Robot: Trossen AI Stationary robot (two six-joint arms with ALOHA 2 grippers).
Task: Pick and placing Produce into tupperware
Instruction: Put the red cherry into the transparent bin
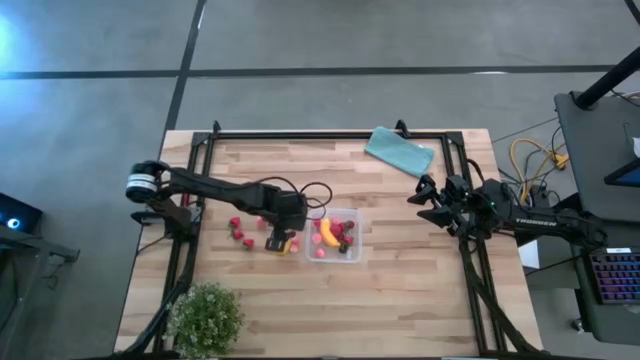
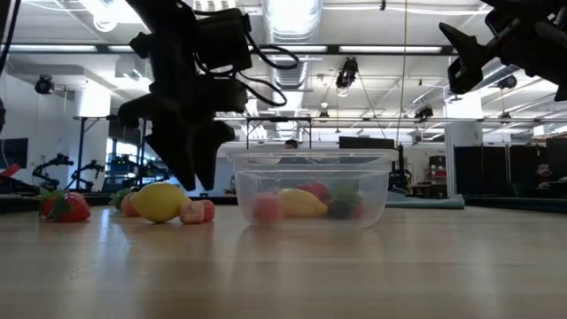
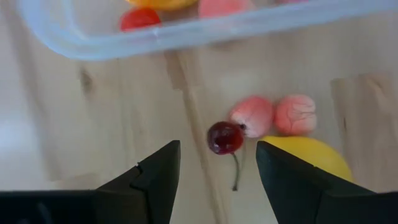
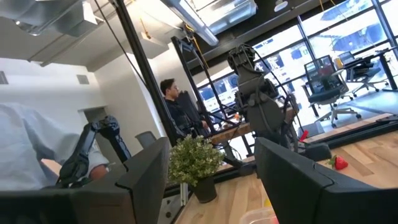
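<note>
My work surface is a rectangular table of pale wooden planks (image 1: 400, 300) edged by a black metal frame. Directly on it I see a small clear plastic tupperware box with rounded corners (image 1: 352, 215) near the centre; a folded teal cloth (image 1: 399, 151) at the far edge; and a leafy green potted plant (image 1: 206, 318) at the near left corner. Just left of the box lie a yellow toy lemon (image 2: 159, 201), two pale pink pieces (image 3: 273, 116) and a dark red stemmed cherry (image 3: 224, 137); red strawberry-like pieces (image 1: 240, 232) lie farther left.
</note>
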